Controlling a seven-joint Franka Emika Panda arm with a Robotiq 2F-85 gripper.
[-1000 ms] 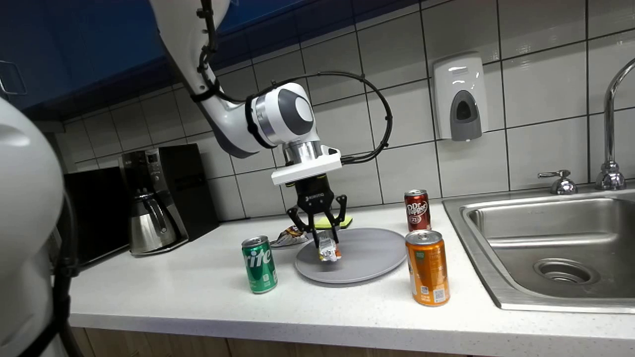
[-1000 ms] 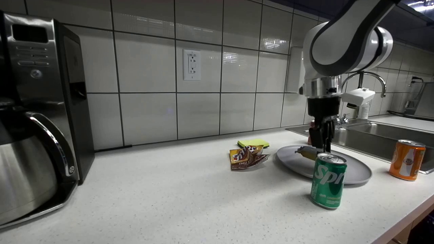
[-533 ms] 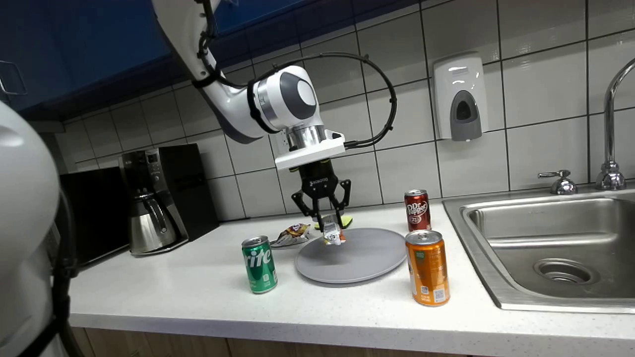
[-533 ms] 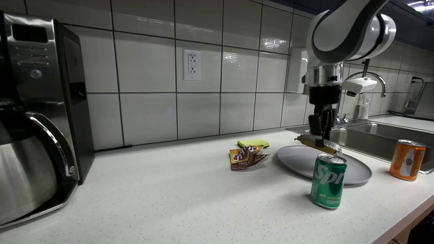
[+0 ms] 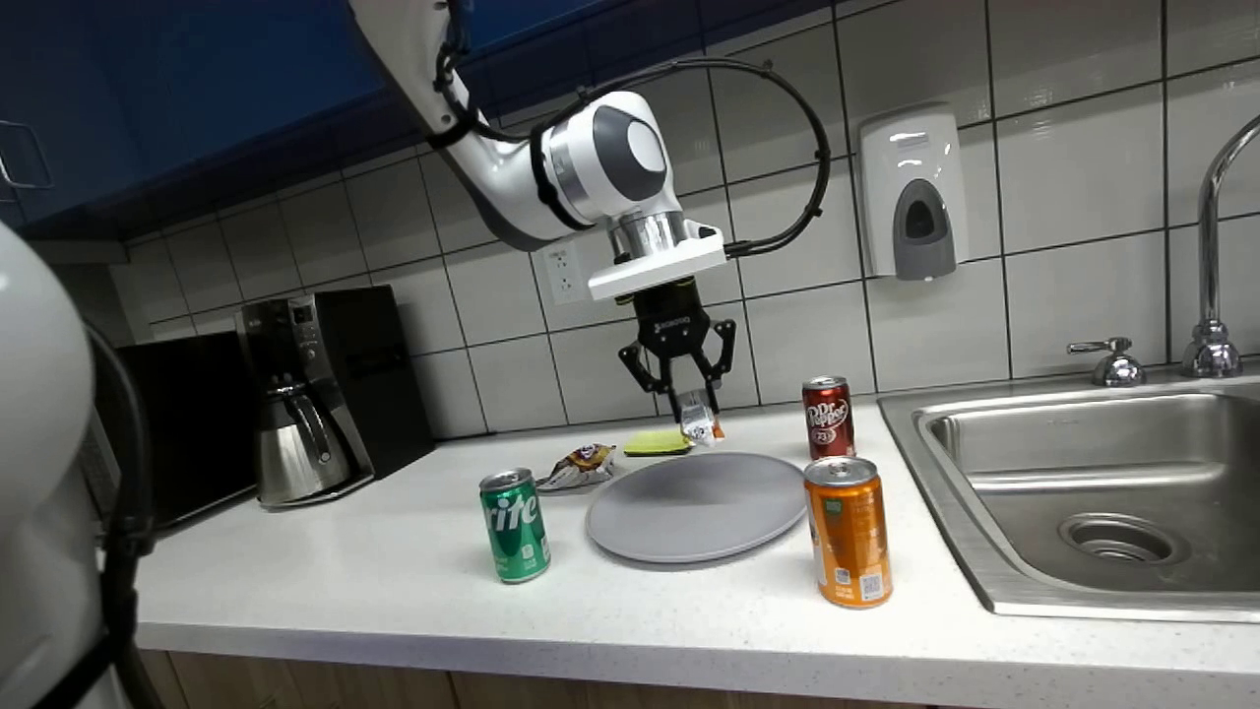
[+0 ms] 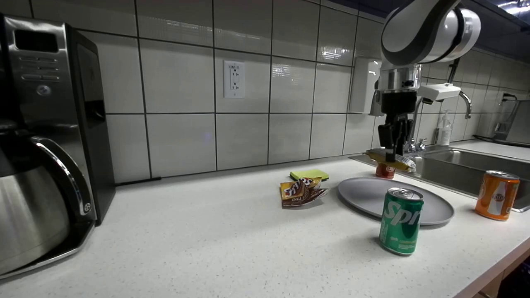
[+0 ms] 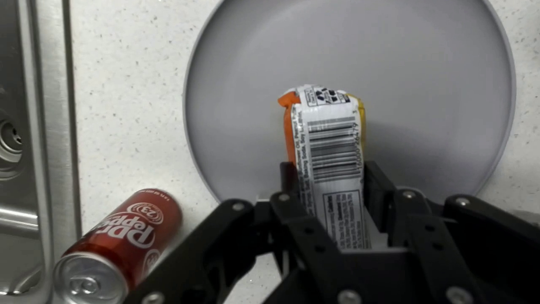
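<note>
My gripper (image 7: 330, 166) is shut on a wrapped snack bar (image 7: 327, 126), one finger against each long side. White label, barcode, an orange edge and a yellow edge show on the wrapper; the bar's near end is hidden by the gripper. In both exterior views the gripper (image 5: 696, 414) hangs in the air with the bar (image 6: 405, 163) roughly level, apart from the counter. It is near the back rim of the round grey plate (image 5: 689, 522), which bears nothing. A red Dr Pepper can (image 7: 130, 232) stands beside the plate, on the sink side.
A green Sprite can (image 5: 515, 527) and an orange can (image 5: 849, 537) stand either side of the plate. Behind lie a crumpled chip bag (image 6: 300, 193) and a yellow-green sponge (image 6: 309, 174). The sink (image 5: 911, 492) borders one end, a coffee maker (image 5: 354, 364) the other; a tiled wall rises behind.
From low over the plate, the gripper has risen and shifted toward the back wall, carrying the bar with it. Plate, cans, bag and sponge stay where they were.
</note>
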